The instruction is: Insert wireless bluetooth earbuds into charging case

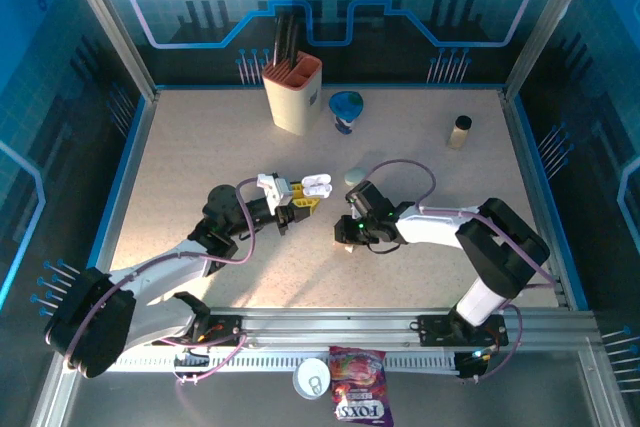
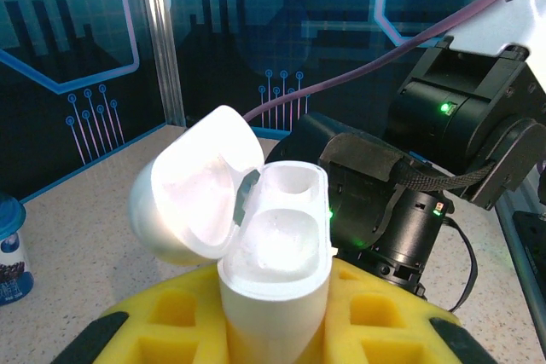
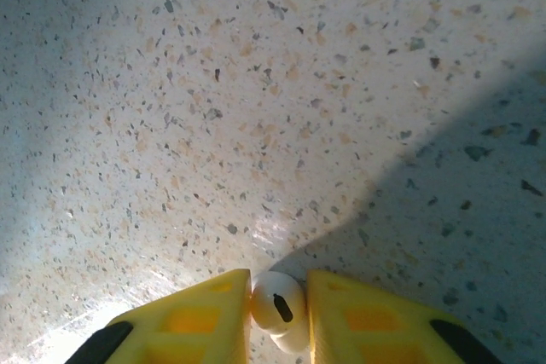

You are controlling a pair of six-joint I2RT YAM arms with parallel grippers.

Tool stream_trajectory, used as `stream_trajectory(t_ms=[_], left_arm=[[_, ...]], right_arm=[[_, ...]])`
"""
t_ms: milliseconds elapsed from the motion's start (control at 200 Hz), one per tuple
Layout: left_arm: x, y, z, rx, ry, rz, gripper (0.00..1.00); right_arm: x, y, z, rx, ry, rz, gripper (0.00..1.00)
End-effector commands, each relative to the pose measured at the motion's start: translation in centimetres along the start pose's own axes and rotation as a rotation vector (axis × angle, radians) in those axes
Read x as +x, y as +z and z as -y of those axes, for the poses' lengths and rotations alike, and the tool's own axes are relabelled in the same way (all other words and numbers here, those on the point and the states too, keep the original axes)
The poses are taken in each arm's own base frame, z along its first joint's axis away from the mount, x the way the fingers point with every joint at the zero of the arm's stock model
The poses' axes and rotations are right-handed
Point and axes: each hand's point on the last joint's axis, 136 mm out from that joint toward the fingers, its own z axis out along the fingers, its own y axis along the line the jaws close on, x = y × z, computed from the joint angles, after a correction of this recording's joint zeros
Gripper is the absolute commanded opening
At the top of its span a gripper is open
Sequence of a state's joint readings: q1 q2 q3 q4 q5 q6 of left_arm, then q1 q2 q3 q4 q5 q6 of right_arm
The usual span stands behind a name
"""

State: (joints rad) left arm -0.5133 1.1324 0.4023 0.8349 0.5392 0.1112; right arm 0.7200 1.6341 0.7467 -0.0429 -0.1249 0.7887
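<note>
- Yellow pads (image 3: pixel 205 317) of the right claw (image 3: pixel 279 306) pinch a white earbud (image 3: pixel 276 300) low at the speckled table (image 3: pixel 256 83); whether it touches the table I cannot tell.
- Left claw (image 2: pixel 275 326) is clamped on the charging case (image 2: pixel 277 253), which stands upright with its lid (image 2: pixel 192 198) flipped open. The wells look empty.
- Step, as I judge it: earbud grasped, transfer not yet begun.
- Next calls for lifting, carrying it to the nearby case and aligning the stem over a well.

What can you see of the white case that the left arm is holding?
The case is white, glossy plastic, rounded like a pebble. Its hinged lid stands open, swung to the left in the wrist view, hollow inside. The body stands upright, clamped between the left arm's yellow jaws, over the middle of the table. Its two hollows look empty, though glare washes out the nearer one.
</note>
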Motion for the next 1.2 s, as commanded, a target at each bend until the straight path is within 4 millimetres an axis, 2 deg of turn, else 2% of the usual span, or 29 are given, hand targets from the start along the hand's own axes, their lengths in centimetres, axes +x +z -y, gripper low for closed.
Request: stream_trajectory(t_ms=[0,150,290,400,555,780,905,1076,1196], left_arm=[[0.7,-0.1,0.7,0.025,0.0,-0.009,0.13],[1.3,-0.1,0.6,0.019,-0.005,-0.025,0.14],[1.6,-0.1,0.6,0.018,-0.014,-0.036,0.13],[1.9,-0.1,0.7,0.025,-0.025,-0.045,0.13],[2.6,0.0,0.6,0.018,-0.048,-0.061,0.14],[2.0,0.7,0.9,0.04,-0.137,-0.054,0.14],[2.3,1.0,1.1,0.052,-0.149,-0.064,0.14],[2.6,1.4,1.2,0.064,-0.173,-0.072,0.14],[2.5,1.5,1.3,0.071,-0.184,-0.069,0.14]], right_arm=[[0.4,0.4,-0.4,-0.001,-0.028,-0.024,0.19],[-0.1,-0.4,-1.0,-0.011,-0.07,0.01,0.16],[-1.6,-2.4,-1.7,0.006,-0.157,0.121,0.16],[-3.3,-5.0,-1.9,0.045,-0.215,0.239,0.16],[-5.5,-10.0,-2.2,0.114,-0.302,0.42,0.15],[-7.7,-18.3,-5.5,0.173,-0.513,0.682,0.15],[-8.0,-21.6,-8.5,0.163,-0.641,0.796,0.14],[-7.8,-23.3,-12.1,0.153,-0.763,0.878,0.14],[-7.3,-22.8,-14.1,0.148,-0.845,0.881,0.14]])
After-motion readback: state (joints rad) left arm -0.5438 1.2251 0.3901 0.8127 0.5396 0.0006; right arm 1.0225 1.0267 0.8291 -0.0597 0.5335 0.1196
